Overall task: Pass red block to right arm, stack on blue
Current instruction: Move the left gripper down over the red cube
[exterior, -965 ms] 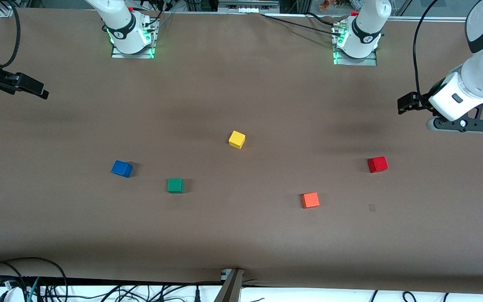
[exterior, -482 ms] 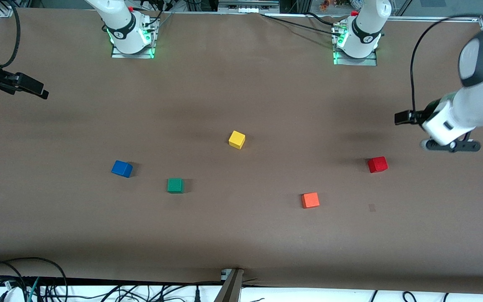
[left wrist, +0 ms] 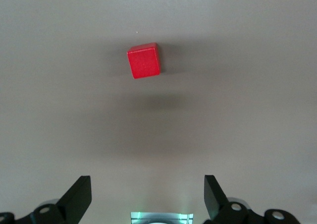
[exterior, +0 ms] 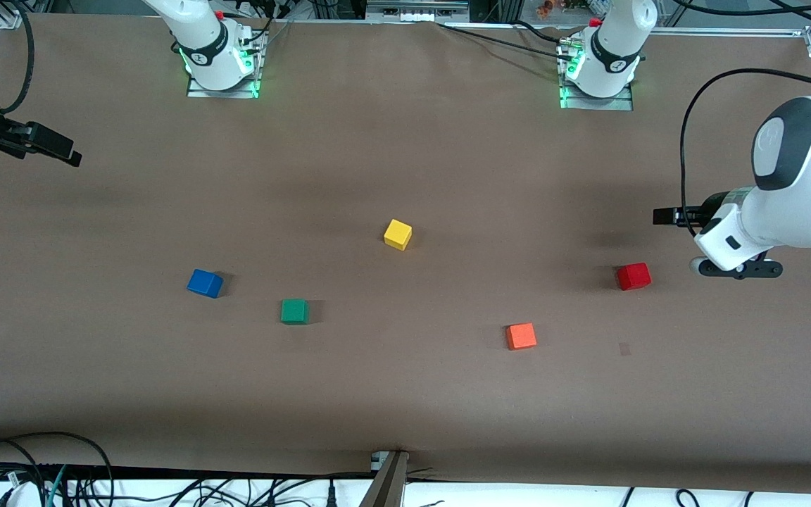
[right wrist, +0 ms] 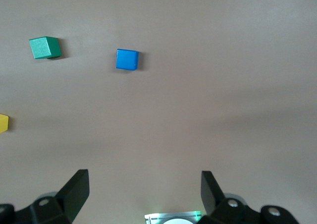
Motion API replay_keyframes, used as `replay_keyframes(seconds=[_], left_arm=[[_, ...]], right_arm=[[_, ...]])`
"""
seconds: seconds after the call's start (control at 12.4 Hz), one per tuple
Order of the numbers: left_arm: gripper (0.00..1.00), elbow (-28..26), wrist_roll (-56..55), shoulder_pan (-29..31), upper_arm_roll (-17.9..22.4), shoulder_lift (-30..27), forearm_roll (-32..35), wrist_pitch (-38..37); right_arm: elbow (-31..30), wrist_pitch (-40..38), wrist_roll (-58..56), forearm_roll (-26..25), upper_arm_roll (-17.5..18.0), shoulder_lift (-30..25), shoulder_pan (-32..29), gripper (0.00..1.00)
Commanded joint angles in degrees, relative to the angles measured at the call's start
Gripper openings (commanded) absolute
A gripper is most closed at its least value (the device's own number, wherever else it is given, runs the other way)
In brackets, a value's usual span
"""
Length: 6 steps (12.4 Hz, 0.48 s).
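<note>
Front view | left gripper (left wrist: pixel 146 194) wide, empty, at 2 o'clock of red block (exterior: pixel 633 276) | right gripper (right wrist: pixel 143 194) wide, waiting | risk: off-centre descent nudging block

The red block (exterior: pixel 633 276) is a small deep-red cube lying flat on the brown table, alone, near the left arm's end. The blue block (exterior: pixel 205 283) is a small cube of like size, flat on the table toward the right arm's end, well apart from the red one.

The right arm (exterior: pixel 198 32) is white.
</note>
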Motion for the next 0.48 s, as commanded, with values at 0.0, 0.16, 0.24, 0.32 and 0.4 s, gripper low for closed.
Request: replay_keyframes(seconds=[0.0, 0.16, 0.24, 0.32, 0.4], left_arm=[[1.0, -6.65, 0.01, 0.77, -0.35, 0.91, 1.41, 9.23], [1.0, -12.2, 0.01, 1.12, -0.09, 2.05, 1.41, 19.94], [1.0, -13.88, 0.01, 1.64, 0.0, 3.36, 1.41, 25.04], [1.0, -14.68, 0.54, 2.61, 0.0, 5.29, 1.41, 29.1], [1.0, -15.12, 0.8, 2.96, 0.0, 7.13, 1.5, 32.53]], right_arm=[[1.06, -0.94, -0.76, 0.82, -0.21, 0.24, 0.04, 1.0], [1.06, -0.94, -0.84, 0.82, -0.21, 0.24, 0.04, 1.0], [1.06, -0.94, -0.84, 0.82, -0.21, 0.24, 0.04, 1.0], [1.06, -0.94, -0.84, 0.82, -0.21, 0.24, 0.04, 1.0], [1.06, -0.94, -0.84, 0.82, -0.21, 0.24, 0.04, 1.0]])
